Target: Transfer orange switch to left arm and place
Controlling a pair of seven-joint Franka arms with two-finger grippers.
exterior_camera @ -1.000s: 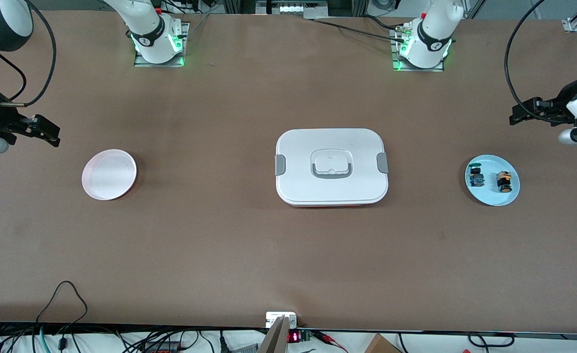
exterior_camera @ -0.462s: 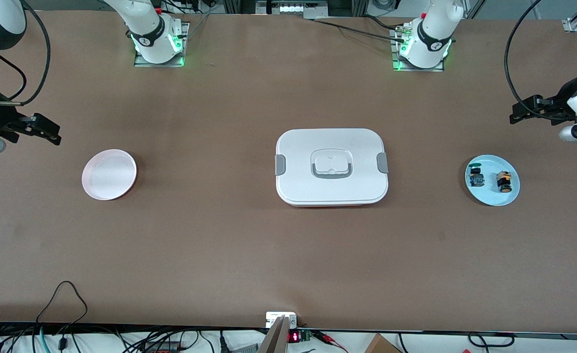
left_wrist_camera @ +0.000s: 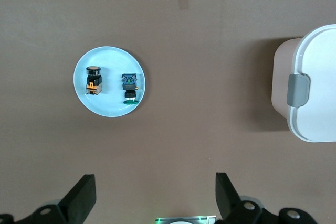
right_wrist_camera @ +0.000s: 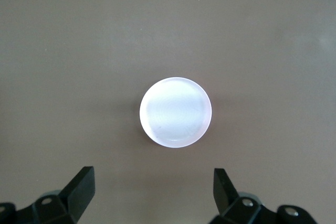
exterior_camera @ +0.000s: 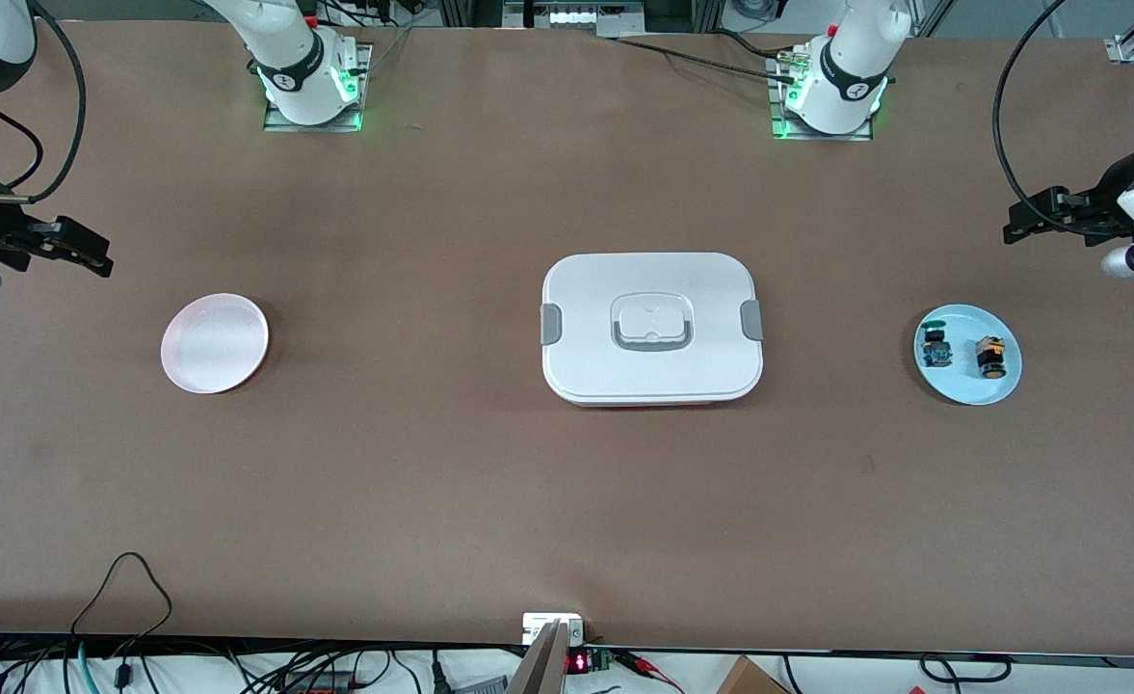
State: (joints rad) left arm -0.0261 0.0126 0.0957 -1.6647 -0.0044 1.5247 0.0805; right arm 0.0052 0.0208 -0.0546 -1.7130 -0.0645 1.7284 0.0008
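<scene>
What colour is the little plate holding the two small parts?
Light blue; the plate shows best in the left wrist view.

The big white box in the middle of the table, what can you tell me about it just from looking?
The box is a large white container with rounded corners, plastic by the look of it. Its lid is on, with a grey clip at each short end and a grey-outlined handle recessed in the centre. A thin red edge shows at its base. It sits flat on the brown table, midway between the pink plate and the blue plate. Nothing touches it but the table; neither gripper is near.
</scene>
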